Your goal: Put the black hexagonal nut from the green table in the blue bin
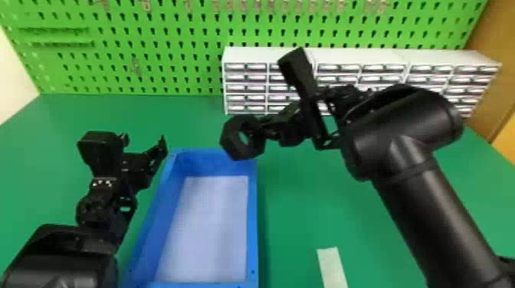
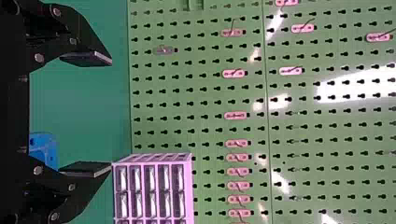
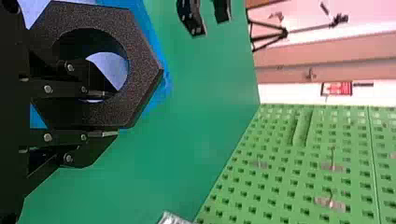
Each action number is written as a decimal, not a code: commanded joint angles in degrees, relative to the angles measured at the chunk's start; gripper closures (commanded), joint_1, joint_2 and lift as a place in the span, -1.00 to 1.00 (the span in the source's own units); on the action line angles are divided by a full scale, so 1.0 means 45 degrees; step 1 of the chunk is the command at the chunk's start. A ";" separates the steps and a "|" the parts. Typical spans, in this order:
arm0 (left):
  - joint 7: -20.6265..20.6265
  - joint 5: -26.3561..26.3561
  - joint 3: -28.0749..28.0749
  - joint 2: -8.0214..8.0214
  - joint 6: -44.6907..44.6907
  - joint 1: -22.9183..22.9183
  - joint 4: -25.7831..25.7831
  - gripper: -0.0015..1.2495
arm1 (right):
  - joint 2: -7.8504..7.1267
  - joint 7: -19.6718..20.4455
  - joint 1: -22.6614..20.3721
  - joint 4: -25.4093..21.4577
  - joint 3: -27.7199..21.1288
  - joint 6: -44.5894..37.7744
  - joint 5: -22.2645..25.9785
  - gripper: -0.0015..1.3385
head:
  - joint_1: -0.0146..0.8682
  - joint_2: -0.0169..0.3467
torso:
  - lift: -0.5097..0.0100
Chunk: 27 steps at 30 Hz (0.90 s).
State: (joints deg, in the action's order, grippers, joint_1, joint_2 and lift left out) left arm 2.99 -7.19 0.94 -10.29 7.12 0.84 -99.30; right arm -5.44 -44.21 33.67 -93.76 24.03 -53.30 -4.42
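Black hexagonal nut (image 1: pixel 231 140), up off the table and at the blue bin's (image 1: pixel 253 218) far right corner, by the look of it! And what a hold: the right gripper (image 3: pixel 110 114) has clamped one wall of the ring, one finger through the hole, its partner against the outside. Over on the bin's left side, the left gripper (image 2: pixel 100 113) waits with fingers spread wide, nothing between them.

How will this one handle? Thick walls, crisp corners: I'd call it stiff, in no danger of crushing. The grainy, matt skin should grip well rather than slide. Weight? Can't tell, but with all that bulk hanging out beyond the pinch, it could pivot if it's heavy. So the wall is the place to hold, pads flat, squeeze firm, until the whole ring is inside the bin's rim; then lower and let go.
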 commanded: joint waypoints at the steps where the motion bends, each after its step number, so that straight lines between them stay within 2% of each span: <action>1: -0.0001 -0.0004 -0.0013 0.0001 0.0000 0.0008 -0.0003 -0.27 | 0.0096 0.0195 0.0173 0.0270 0.0618 0.0224 0.0630 0.63 | 0.59 -0.62 | 0.59; 6: -0.0001 -0.0004 -0.0013 -0.0018 0.0000 0.0008 -0.0003 -0.27 | 0.0115 0.0391 0.0446 0.0641 0.1302 0.0478 0.1021 0.63 | 0.59 -0.62 | 0.59; 27: -0.0001 -0.0023 -0.0033 -0.0018 0.0000 -0.0012 -0.0042 -0.27 | -0.0256 0.1152 0.1384 0.2048 0.3997 0.1064 0.2310 0.63 | 0.59 -0.62 | 0.59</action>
State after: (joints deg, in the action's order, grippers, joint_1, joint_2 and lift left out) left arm 2.99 -7.29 0.79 -10.33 7.12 0.88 -99.49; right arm -6.28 -39.42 39.00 -85.45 39.61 -48.72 5.04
